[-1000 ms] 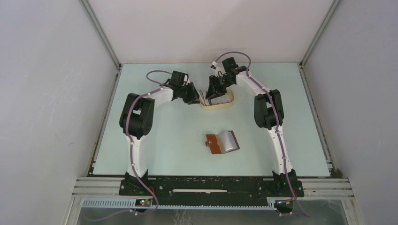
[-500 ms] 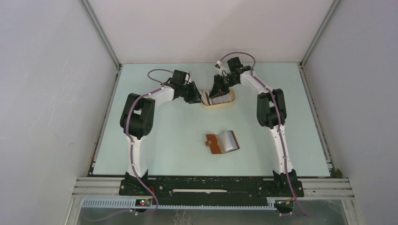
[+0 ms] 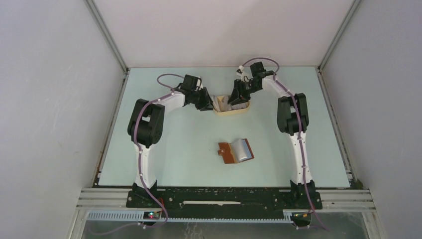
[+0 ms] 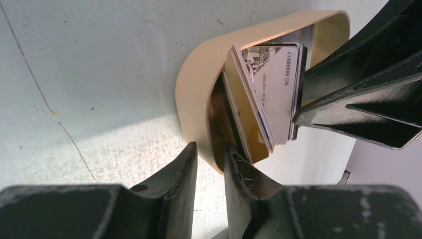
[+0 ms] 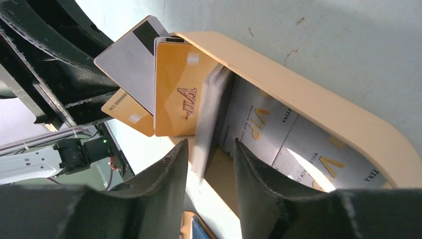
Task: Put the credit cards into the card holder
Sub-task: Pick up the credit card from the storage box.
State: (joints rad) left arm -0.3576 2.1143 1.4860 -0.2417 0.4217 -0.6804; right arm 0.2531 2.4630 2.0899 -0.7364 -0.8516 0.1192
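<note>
At the far tray (image 3: 231, 112) | my left claw (image 4: 209, 164) clamps its wall | my right claw (image 5: 210, 164) straddles one of the credit cards (image 5: 179, 89), grip unclear | card holder (image 3: 229, 153) lies open mid-tabletop (image 3: 174, 149), one card seemingly in it; most cards left.

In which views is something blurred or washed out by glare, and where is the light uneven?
Right wrist view: the card between the fingers of the right end effector is smeared by motion, and glare whitens a silver card in the tan tray. Left wrist view: a bright patch falls on the table beside the tray. Top external view: even light, no blur.
</note>
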